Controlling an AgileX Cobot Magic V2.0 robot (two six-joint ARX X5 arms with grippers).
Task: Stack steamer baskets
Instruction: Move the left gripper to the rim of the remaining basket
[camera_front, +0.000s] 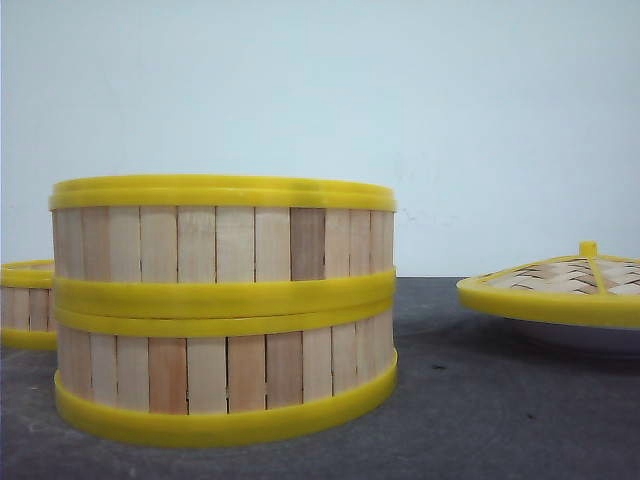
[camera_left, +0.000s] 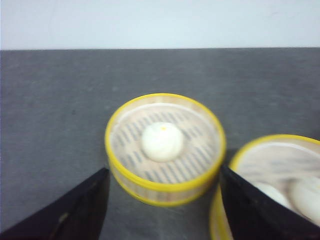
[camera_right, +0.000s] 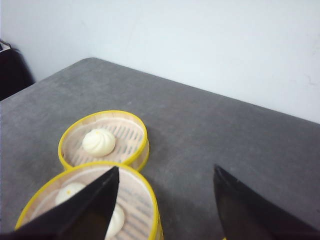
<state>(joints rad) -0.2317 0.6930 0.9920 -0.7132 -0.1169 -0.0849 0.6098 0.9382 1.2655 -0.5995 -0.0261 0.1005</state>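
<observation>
One bun (camera_left: 162, 141) inside lone basket (camera_left: 165, 187)

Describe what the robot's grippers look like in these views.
Only the fingers show. The left gripper has two plain black, wedge-shaped fingers tapering to points; the right gripper looks the same, its fingers matte black. No cables or markings are visible, and the arms are out of view.

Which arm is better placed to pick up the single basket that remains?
Probably the left. Its open gripper is lined up with the single steamer basket, which shows between its fingers. The open right gripper frames mostly bare table.
</observation>
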